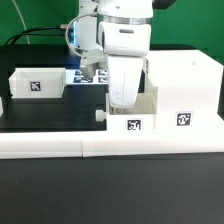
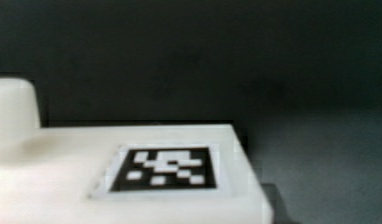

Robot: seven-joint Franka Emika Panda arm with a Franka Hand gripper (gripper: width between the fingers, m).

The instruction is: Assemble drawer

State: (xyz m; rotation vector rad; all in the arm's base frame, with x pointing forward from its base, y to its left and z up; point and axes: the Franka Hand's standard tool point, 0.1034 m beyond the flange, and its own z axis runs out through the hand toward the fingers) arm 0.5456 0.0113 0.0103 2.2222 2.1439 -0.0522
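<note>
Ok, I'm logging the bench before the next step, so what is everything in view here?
box housing: one, white, tagged, at the exterior view's right.
middle tray: one, white, tagged, with a knob on its side, beside the housing.
left tray: one, white, tagged, at the exterior view's left.
marker board: one, white with black tags, at the back, partly hidden.
wall bar: one, white, long and low, along the front.
table: one, black, under everything.
gripper: one, white, down over the middle tray; whether it is open or shut cannot be told.
</note>
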